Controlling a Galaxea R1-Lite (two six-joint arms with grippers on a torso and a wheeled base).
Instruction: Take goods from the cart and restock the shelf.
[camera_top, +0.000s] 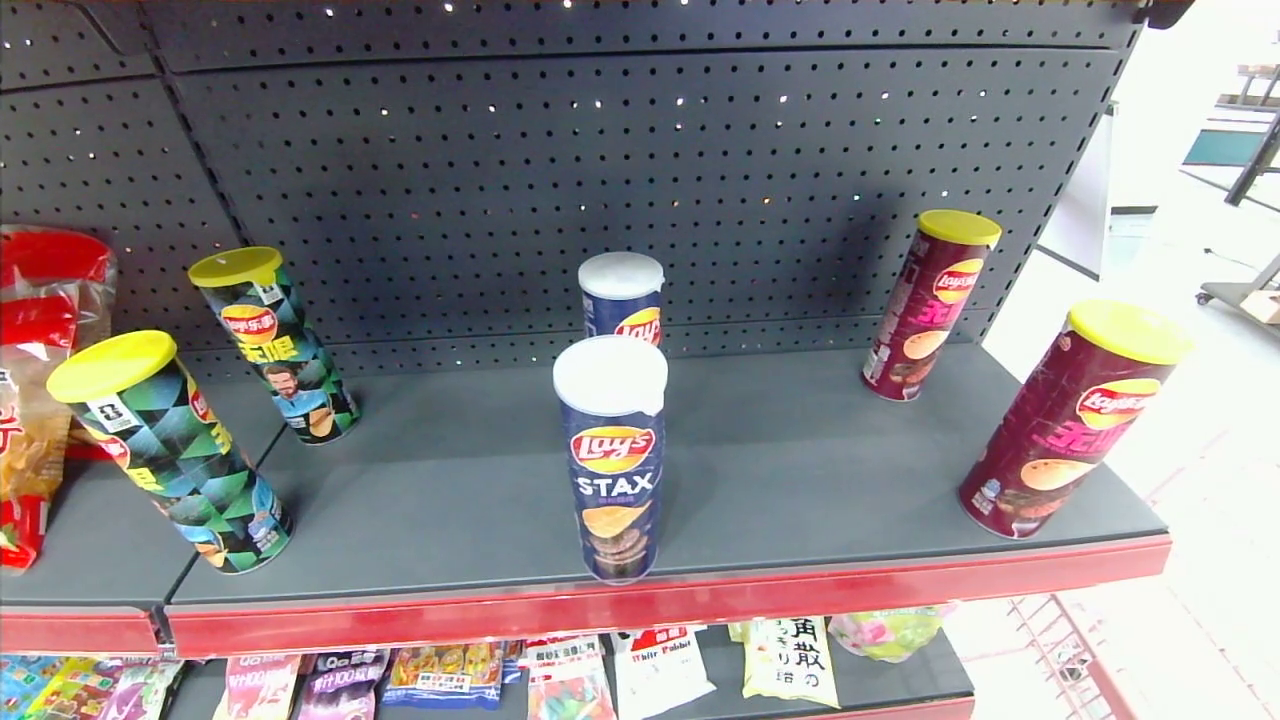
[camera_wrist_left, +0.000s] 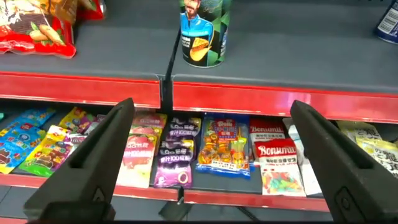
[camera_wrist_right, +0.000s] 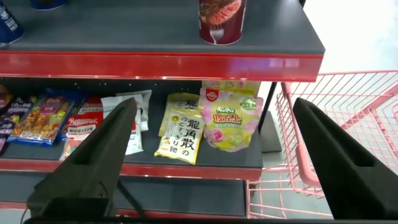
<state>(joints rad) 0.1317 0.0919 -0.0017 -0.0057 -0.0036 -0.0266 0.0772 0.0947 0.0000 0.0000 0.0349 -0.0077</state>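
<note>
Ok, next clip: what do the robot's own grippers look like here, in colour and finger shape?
The two match. The left gripper has two matt black fingers: long, flat-sided wedges, broad at the base and tapering to blunt tips. The right gripper has the same plain black wedge fingers. I can make out no labels on either.

The dark grey shelf has a red front edge and a perforated back panel. Six chip cans stand upright on it, well apart. Two patterned cans with yellow lids are on the left, one near the front and one farther back. Two blue cans with white lids stand in the middle, one in front of the other. Two maroon cans are on the right, one at the back and one near the front corner. Red snack bags sit at the far left. On the lower shelf, snack packets stand in a row.
</note>
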